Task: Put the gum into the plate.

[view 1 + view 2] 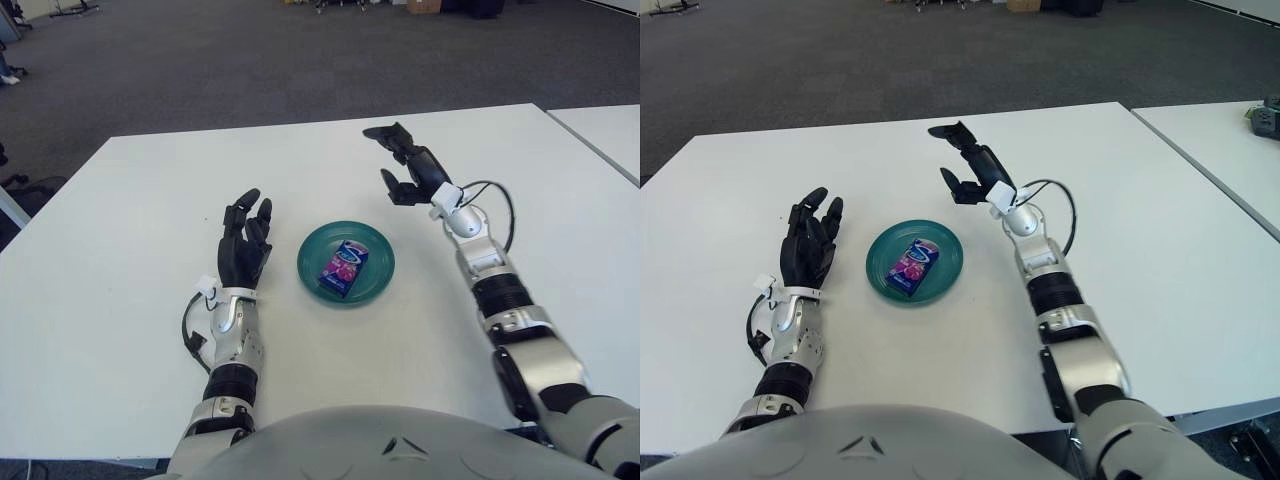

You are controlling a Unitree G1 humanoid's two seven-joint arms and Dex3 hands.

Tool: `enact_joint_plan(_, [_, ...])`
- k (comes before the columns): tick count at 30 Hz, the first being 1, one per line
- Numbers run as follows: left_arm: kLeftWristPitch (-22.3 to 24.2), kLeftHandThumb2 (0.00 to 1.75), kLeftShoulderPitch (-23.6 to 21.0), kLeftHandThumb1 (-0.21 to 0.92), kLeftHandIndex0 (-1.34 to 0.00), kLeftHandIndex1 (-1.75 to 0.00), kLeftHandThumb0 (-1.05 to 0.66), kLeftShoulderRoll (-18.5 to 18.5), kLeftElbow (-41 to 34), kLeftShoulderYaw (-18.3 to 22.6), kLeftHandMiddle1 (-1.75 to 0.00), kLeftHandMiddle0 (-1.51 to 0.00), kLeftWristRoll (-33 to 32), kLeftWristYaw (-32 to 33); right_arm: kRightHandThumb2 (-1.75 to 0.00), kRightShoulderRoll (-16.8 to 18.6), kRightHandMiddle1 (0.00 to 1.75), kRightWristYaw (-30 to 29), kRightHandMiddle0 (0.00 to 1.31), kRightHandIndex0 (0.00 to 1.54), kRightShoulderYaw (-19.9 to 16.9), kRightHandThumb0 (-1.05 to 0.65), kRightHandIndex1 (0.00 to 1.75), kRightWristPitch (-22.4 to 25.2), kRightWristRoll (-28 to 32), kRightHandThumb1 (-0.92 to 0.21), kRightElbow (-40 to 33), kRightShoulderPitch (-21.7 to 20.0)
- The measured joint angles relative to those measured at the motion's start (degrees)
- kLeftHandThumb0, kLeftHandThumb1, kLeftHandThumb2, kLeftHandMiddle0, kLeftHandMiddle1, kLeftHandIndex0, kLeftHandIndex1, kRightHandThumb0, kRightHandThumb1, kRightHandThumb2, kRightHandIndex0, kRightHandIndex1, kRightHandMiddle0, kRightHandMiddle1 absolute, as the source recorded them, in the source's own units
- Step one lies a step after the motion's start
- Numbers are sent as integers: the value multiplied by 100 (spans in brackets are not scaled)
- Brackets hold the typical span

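- Now the gum [344,268] lies inside the plate [310,262] on the bench [120,220].
- Right robot hand [405,165] hovers beyond it, fingers spread, empty.
- Left robot hand [243,243] shows left of the plate, open.
- Placing looks done; only retreating likely remains.

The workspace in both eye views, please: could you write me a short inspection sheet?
Surface: white table.
Job's things: purple gum pack lies flat inside the round teal plate.
Clutter: nothing seen.
Hands: left hand open, left of the plate; right hand open, holding nothing, beyond the plate on its right.
Cables: black cable loops at the right wrist; another at the left forearm.
Surroundings: grey carpet; second white table at right.
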Motion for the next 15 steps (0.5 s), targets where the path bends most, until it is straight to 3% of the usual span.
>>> enact_joint_plan(3, [0,80,18,92,-4,-89,-82,0,-6,-9,-3,-29,203,159,-74,618,49,-202,0,15,-413,-80,1,-502,658,-92,436,193])
enact_joint_plan(6, [4,81,103,92,-2,-88,-83,-4,-125,-28,-2,-28,367,291,-75,940,47,-275,0,14,-613,-79,0,-694,921,-92,759,349])
enact_joint_plan(10, [4,84,266,92,0,-80,-83,-11,-332,-50,-1,-25,573,462,-80,941,37,-260,0,9,-762,-82,0,-704,999,-92,1047,412])
enact_joint_plan(15, [4,87,444,92,0,-75,-83,-13,-537,-94,-1,-24,856,681,-81,673,30,-276,0,6,-1059,-83,0,-515,1078,-92,1086,402])
